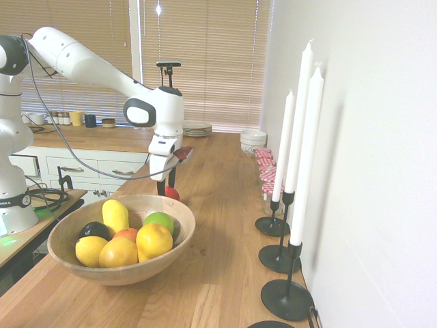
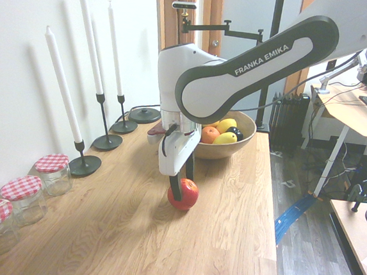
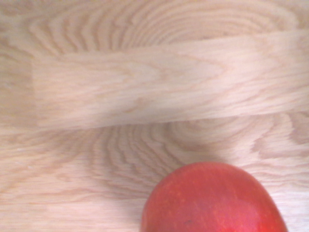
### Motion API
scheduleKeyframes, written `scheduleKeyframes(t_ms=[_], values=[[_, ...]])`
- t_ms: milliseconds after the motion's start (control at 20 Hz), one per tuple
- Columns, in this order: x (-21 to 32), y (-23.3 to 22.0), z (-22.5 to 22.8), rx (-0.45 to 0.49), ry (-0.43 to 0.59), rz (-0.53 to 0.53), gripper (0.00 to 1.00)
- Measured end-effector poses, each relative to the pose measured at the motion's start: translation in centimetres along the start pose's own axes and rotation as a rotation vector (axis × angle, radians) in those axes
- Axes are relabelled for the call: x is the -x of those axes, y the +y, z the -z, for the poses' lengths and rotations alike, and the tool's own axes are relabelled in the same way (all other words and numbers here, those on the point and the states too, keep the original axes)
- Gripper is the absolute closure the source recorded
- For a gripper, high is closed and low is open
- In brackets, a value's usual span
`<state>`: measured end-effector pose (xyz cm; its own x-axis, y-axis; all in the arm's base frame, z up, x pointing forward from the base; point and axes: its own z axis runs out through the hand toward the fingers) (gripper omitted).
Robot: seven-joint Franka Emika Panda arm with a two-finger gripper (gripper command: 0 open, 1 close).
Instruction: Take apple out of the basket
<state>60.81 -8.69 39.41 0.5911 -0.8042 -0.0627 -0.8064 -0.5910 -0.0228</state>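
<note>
Apple [image 2: 184, 193]: on the wooden surface [image 2: 160, 251], outside the basket [image 2: 244, 141] and just beside it, on the side away from the lemons [image 1: 154, 240]; round, no long axis to tell; stem end not visible.
Pincer [image 2: 182, 187]: pointing straight down, fingers closed around the apple at the surface.
Basket: holds lemons, an orange-red fruit [image 1: 126, 234], a green fruit [image 1: 159, 220] and a dark one [image 1: 94, 229].
Writing: "FRANKA EMIKA" along the arm [image 2: 261, 57].
Wrist view: the apple's red skin [image 3: 212, 200] against the wood grain.
</note>
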Motion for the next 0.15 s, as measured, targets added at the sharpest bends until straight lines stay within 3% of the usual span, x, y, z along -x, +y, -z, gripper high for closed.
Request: scheduleKeyframes(t_ms=[150], values=[[1.5, -0.1, 4.5, -0.048, 0.033, 0.021, 0.00]])
